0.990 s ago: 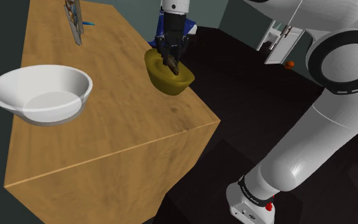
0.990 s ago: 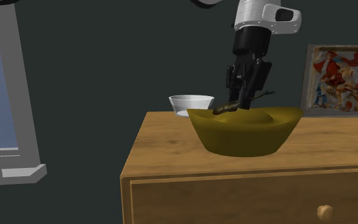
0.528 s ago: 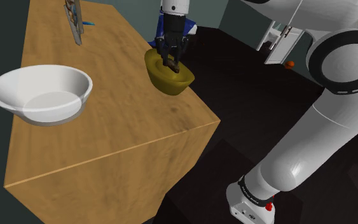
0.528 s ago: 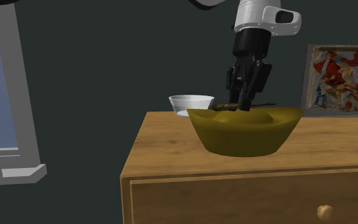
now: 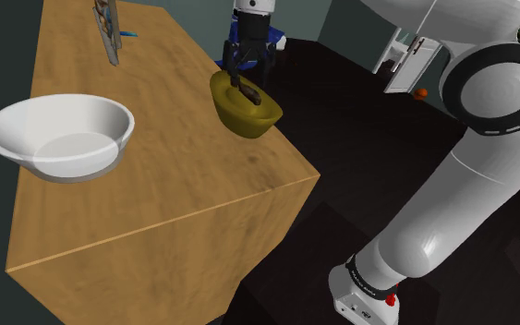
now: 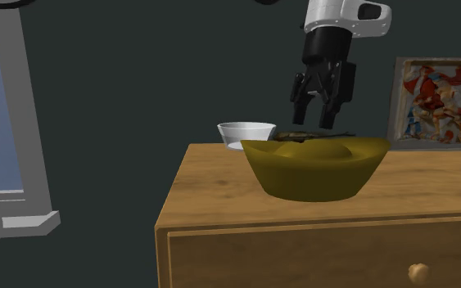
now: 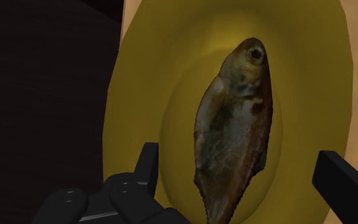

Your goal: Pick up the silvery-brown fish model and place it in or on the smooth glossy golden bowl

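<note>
The silvery-brown fish (image 7: 234,127) lies flat inside the glossy golden bowl (image 7: 139,95), free of both fingers. In the wrist view my gripper (image 7: 240,167) hangs open above it, one black finger (image 7: 147,167) on each side of the fish's tail end. The shoulder view has the golden bowl (image 5: 246,109) at the wooden top's right edge, with the fish (image 5: 249,93) dark inside it and the gripper (image 5: 246,70) just above. In the second exterior view the gripper (image 6: 315,122) stands open over the bowl (image 6: 318,168), and the fish (image 6: 300,137) just shows at the rim.
A white bowl (image 5: 59,137) sits on the wooden dresser top (image 5: 156,185), toward the shoulder view's left. A framed picture (image 6: 440,102) stands at the back. The golden bowl is close to the dresser's edge, with dark floor beyond. A drawer knob (image 6: 418,271) is on the front.
The gripper lowered the fish into the golden bowl, then opened and let it go. It has since risen a little, and the fish now lies in the bowl.
</note>
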Robot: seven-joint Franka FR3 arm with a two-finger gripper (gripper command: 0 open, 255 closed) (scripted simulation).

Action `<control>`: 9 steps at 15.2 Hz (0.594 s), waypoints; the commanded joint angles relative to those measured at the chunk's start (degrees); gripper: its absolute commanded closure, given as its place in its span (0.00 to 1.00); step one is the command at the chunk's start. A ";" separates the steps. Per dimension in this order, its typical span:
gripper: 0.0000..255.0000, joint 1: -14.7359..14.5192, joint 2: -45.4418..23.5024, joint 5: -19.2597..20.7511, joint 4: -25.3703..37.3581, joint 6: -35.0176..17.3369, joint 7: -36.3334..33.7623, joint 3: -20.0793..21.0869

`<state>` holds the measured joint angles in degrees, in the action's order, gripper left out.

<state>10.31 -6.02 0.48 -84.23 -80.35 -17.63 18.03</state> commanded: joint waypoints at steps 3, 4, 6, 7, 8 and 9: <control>0.00 -0.66 -3.17 0.91 9.07 6.10 -0.69 0.29; 0.00 -0.65 -3.15 0.91 9.05 6.09 -0.68 0.29; 0.00 -0.66 -3.17 0.91 9.07 6.10 -0.69 0.29; 0.00 -0.66 -3.17 0.91 9.07 6.10 -0.69 0.29; 0.00 -0.66 -3.17 0.91 9.07 6.10 -0.69 0.29; 0.00 -0.66 -3.17 0.91 9.07 6.10 -0.69 0.29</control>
<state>9.65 -9.17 1.39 -75.19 -74.28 -18.32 18.31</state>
